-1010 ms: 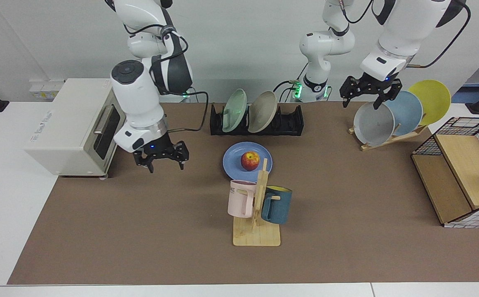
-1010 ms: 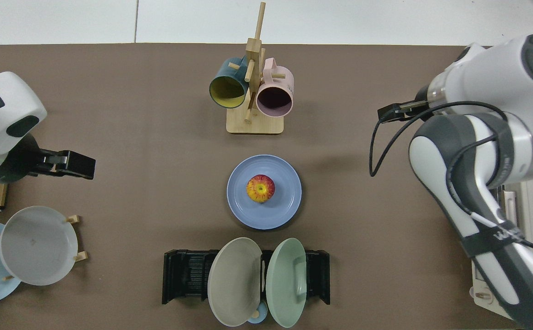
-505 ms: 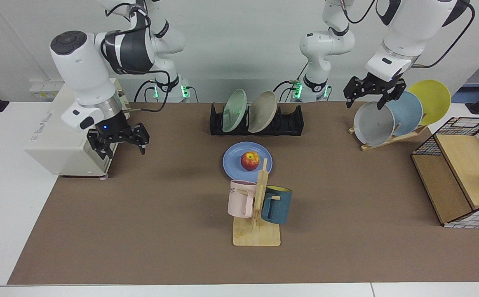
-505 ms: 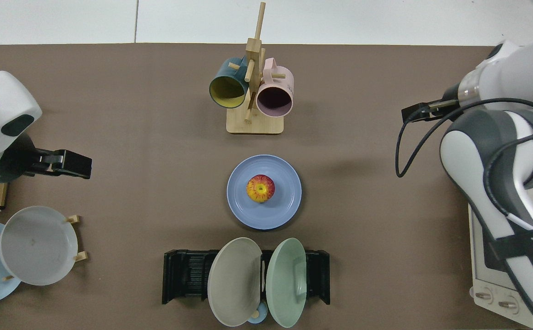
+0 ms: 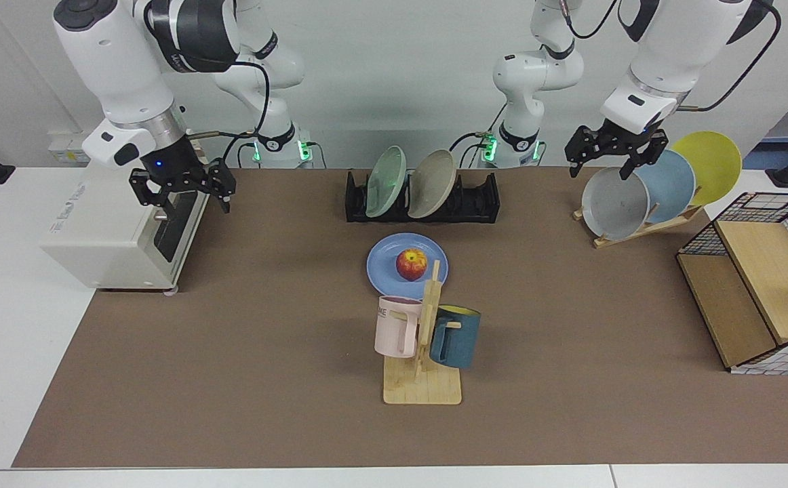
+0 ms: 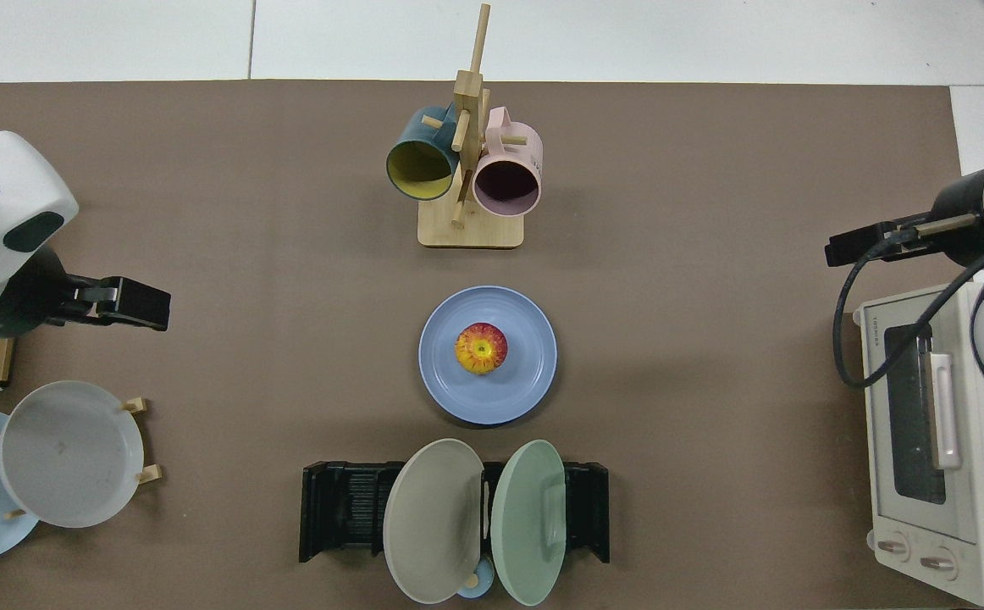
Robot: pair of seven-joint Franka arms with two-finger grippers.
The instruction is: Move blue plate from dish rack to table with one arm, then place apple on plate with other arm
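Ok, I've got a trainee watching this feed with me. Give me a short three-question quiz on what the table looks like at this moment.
1. True or false: the apple lies on the blue plate.
2. How many plates stand in the dish rack?
3. Which gripper is above the toaster oven: A) the left gripper, B) the right gripper?

Key:
1. True. The plate lies flat on the table with the apple on it.
2. Two, a green one and a beige one.
3. B. The left gripper hangs above the open table; both grippers hold nothing, fingers apart.
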